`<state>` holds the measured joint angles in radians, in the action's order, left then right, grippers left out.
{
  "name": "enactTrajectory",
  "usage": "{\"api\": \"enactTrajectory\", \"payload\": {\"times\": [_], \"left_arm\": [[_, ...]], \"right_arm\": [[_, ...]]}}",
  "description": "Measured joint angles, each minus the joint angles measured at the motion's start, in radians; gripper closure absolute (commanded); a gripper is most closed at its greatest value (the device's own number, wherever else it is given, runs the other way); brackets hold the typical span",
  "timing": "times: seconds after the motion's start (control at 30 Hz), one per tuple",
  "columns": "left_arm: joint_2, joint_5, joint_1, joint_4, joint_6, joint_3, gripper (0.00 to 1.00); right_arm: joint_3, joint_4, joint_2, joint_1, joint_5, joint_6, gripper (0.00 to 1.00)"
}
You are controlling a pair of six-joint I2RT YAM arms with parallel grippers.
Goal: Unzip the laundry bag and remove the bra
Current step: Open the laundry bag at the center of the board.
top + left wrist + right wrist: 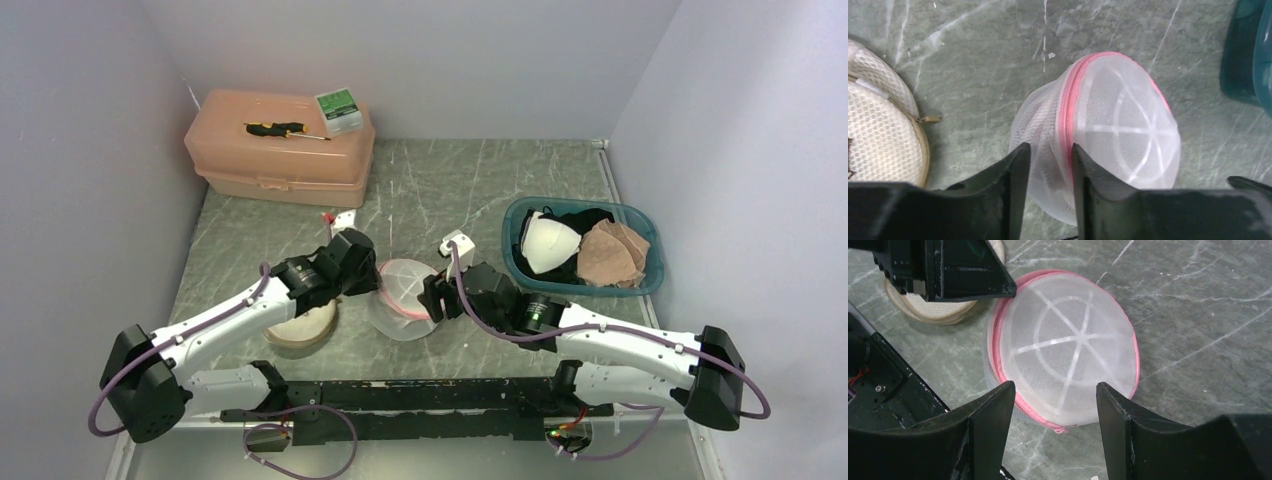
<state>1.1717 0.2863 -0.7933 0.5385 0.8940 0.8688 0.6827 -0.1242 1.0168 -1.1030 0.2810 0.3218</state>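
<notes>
Laundry bag (1108, 125) lies mid-surface (973, 60), pink zip (1068, 110) closed. My left hand (1049, 150) is narrow around the mesh wall beside the zip; I cannot tell if the pinch is firm. Right hand (1055, 387) is wide, over the bag's rim. Risk: thin mesh slips out, or the bag drags instead of unzipping.

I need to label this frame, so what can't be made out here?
- Contents of the laundry bag: cloudy mesh hides them in every view.
- Whether the left gripper pinches the bag: the left wrist view shows it straddling the zipper; overhead, the arm covers it.
- Cream pouch: cut off at the left wrist view's edge, under the arm overhead.
</notes>
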Motion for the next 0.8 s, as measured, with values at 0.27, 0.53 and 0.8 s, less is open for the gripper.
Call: {"api": "enactTrajectory", "payload": {"times": [0.27,0.53,0.8], "left_arm": [[-0.095,0.000,0.000,-0.019,0.011,-0.143,0.85],[-0.209,-0.022,0.000,-0.080,0.017,-0.255,0.97],[-0.277,-0.118,0.001,-0.337,0.019,-0.416,0.97]], "right_arm": [[0.063,-0.002,0.093,0.000,-0.002,-0.004,0.35],[0.169,0.003,0.257,-0.003,-0.028,-0.039,0.34],[0.216,0.023,0.344,-0.047,-0.019,-0.073,0.34]]}}
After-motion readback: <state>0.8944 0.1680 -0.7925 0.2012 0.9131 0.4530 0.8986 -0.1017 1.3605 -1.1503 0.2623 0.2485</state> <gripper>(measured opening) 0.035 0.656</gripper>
